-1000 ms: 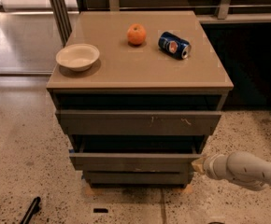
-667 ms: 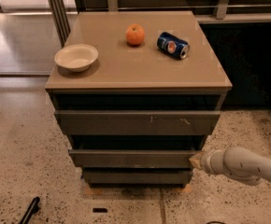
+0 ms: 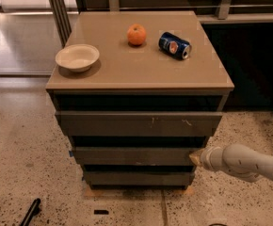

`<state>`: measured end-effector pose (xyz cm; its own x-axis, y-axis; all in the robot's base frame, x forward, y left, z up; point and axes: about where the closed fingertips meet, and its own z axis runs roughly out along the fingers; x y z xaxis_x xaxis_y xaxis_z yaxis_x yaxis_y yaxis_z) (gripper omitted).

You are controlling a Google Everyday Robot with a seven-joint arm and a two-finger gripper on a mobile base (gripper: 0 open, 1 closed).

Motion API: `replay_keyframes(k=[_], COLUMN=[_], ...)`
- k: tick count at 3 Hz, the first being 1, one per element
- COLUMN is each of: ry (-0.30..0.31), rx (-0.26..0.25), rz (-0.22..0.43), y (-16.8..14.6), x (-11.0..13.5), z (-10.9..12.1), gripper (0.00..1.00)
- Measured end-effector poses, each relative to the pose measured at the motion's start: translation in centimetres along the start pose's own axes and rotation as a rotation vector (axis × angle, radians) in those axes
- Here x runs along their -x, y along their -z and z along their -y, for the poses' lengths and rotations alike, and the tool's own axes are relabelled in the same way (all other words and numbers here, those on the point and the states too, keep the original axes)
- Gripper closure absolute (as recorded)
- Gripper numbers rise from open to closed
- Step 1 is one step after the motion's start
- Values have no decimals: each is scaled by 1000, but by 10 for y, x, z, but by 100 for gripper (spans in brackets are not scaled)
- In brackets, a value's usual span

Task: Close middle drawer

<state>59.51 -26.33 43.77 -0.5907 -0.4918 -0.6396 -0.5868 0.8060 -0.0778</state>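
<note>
Abutting flat grey middle drawer (image 3: 132, 155): rounded claw (image 3: 196, 158)

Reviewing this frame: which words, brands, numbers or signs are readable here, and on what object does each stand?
No text can be read.
Blue can, lying on the cabinet top: a red-and-white mark, lettering too blurred to read.
Bowl and orange: no text.
Gripper, at the right end of the middle drawer front: no markings visible on either.

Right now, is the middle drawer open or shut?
Nearly shut: the middle drawer front stands slightly ahead of the bottom drawer, dark gap above. The tool sits at its right end.
</note>
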Motion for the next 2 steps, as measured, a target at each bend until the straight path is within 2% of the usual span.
replay_keyframes(k=[2], ry=[13], rx=[-18], rz=[16], y=[-2], x=[13], z=[5], gripper=[100])
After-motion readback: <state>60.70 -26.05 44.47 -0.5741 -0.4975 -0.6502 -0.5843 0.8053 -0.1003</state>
